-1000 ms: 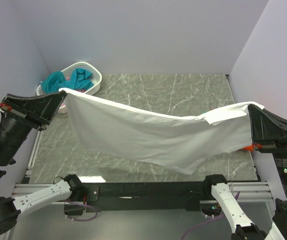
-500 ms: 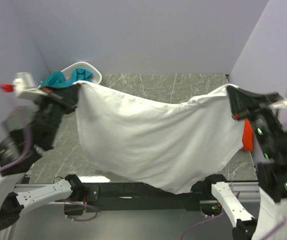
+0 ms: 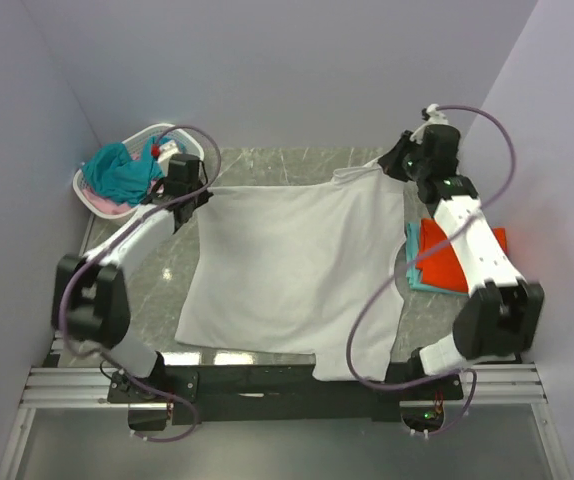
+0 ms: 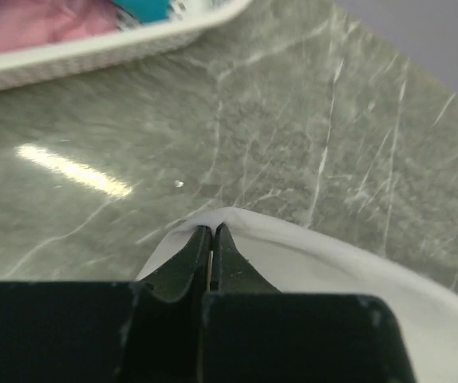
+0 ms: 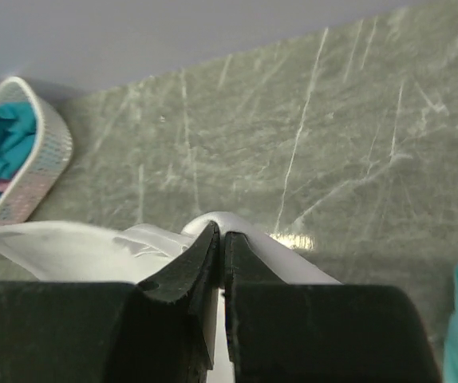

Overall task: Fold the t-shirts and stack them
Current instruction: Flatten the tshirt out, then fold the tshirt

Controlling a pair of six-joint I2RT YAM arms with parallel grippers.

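While the white t-shirt (image 3: pixel 292 265) lies spread over the tabletop (image 3: pixel 297 165) with its far edge held up between the two arms, the step in hand looks like laying it flat before the first fold. The left tool (image 4: pixel 211 233) is pressed together on one far corner of the cloth, well above the stone and near the white basket (image 4: pixel 93 52). The right tool (image 5: pixel 218 236) pinches the opposite far corner, with a small loop of fabric bulging past its tips. Part of the near hem overlaps the black rail (image 3: pixel 257 380) at the front — so the shirt seems to sit too far forward, and the cloth by the right tool is bunched.

To do this well, both corners should probably be drawn evenly away from the arm bases, at matching height and tension, so the edge between them runs straight and the body slides on without wrinkling. Lowering both together, and letting go only once the cloth rests flat, would likely avoid a skewed lay. The right side has little margin — a folded orange-red shirt (image 3: pixel 457 250) on a teal shirt (image 3: pixel 414 272) lies just beside the white cloth and could be dragged.
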